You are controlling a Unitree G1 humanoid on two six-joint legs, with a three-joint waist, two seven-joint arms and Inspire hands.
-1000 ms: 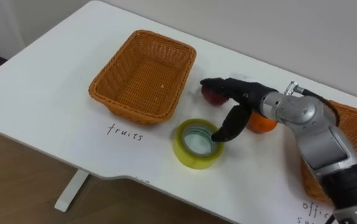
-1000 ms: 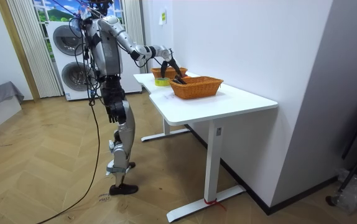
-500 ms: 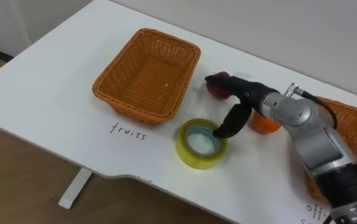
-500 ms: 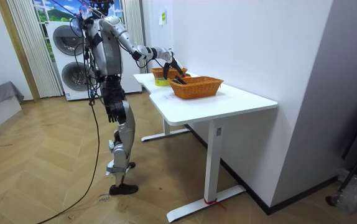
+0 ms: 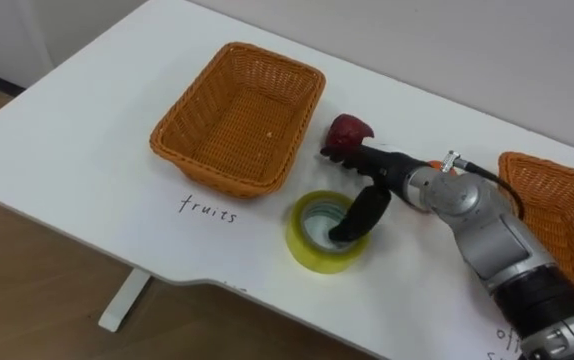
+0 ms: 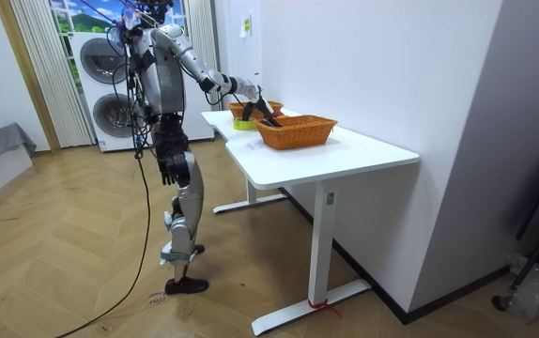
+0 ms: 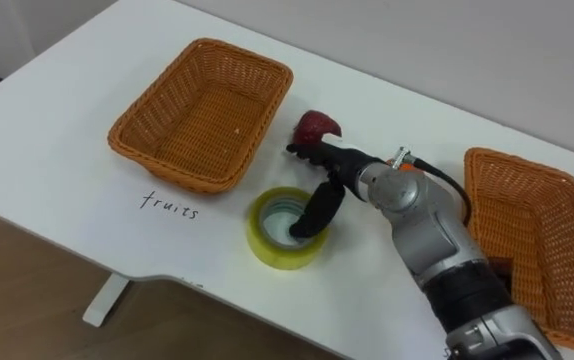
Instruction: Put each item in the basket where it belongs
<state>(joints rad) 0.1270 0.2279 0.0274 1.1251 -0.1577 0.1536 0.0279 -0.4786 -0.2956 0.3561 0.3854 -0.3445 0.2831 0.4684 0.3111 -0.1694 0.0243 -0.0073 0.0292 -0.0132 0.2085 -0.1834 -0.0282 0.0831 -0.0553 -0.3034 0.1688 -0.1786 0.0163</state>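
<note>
A yellow tape roll (image 5: 312, 252) lies flat on the white table (image 5: 67, 130), just in front of the empty wicker basket (image 5: 232, 120) with "fruits" written before it. A red apple (image 5: 347, 130) rests beside that basket's right corner. My right hand (image 5: 372, 177) hovers between apple and roll. Its fingers (image 5: 335, 153) stretch straight out to the apple's near side, and its thumb (image 5: 352, 215) hangs down into the roll's hole. A second wicker basket (image 5: 557, 200) stands at the far right, partly behind my forearm.
In the room view I stand at the long front side of the white table (image 6: 345, 155) on the room view's left, right arm reaching over it. Washing machines (image 6: 105, 89) stand behind me. The table's front edge runs close below the roll.
My right hand has moved down, its thumb dipping further into the roll. The apple is now uncovered, and my forearm now hides the orange seen earlier.
</note>
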